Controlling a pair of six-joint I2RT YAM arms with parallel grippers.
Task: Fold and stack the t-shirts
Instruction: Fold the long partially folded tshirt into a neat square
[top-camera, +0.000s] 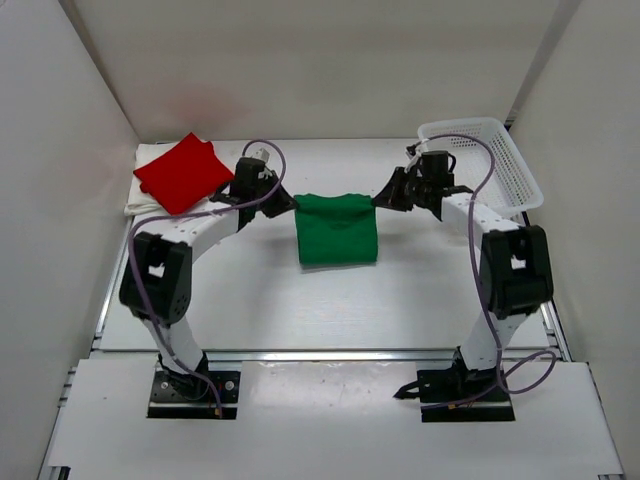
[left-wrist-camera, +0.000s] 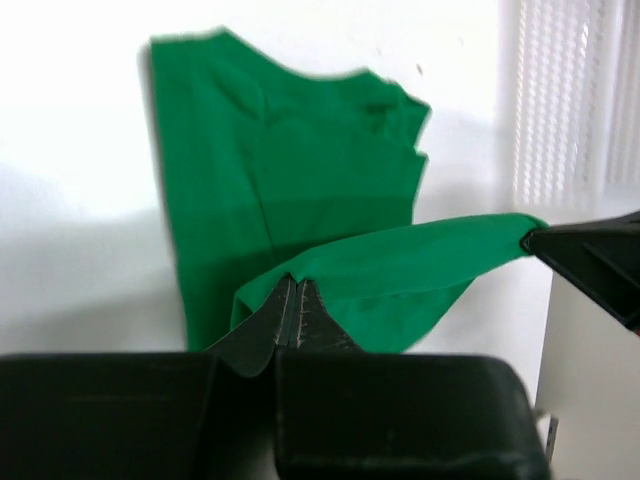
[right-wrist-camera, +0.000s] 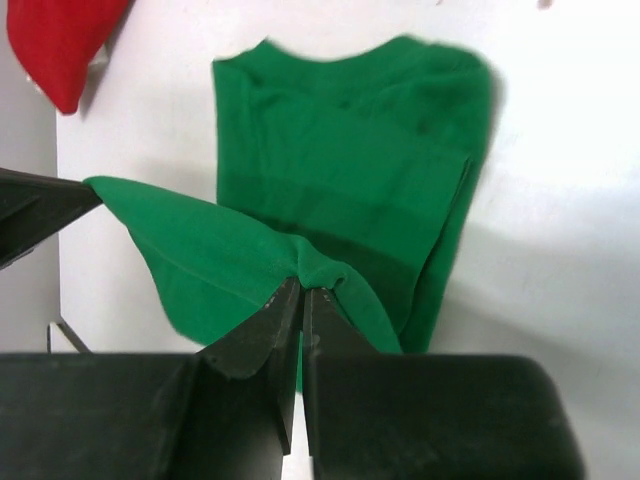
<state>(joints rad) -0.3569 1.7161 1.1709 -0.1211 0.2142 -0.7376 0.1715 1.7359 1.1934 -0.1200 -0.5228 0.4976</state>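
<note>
Left gripper (left-wrist-camera: 293, 292) is pinched fully closed, with a fold of the green t-shirt (top-camera: 337, 232) caught between its fingertips. The right gripper (right-wrist-camera: 300, 292) is closed the same way on the opposite end of the same edge. In each wrist view a band of green cloth runs taut from the camera's own fingertips to the other gripper's dark tip at the frame's side. Only that tip shows, so the other gripper's body is cut off.

The rest of the shirt lies flat on the white table (top-camera: 420, 300) in the middle of the workspace, between the two arms, as a rough rectangle. Darker bands across it suggest doubled layers, but how many cannot be made out. From above, the held edge is the near one, carried over toward the far edge, and both grippers cover its corners. How high that edge is raised cannot be told.

At the far left lies the red t-shirt (top-camera: 183, 172), set diagonally on top of the cream-white t-shirt (top-camera: 140, 203). Only the pale shirt's margins show beneath it, so its shape is mostly hidden. The right wrist view catches just a red corner.

A white mesh basket (top-camera: 470, 127) stands at the far right corner. In the left wrist view it is blurred and cut off by the frame.
</note>
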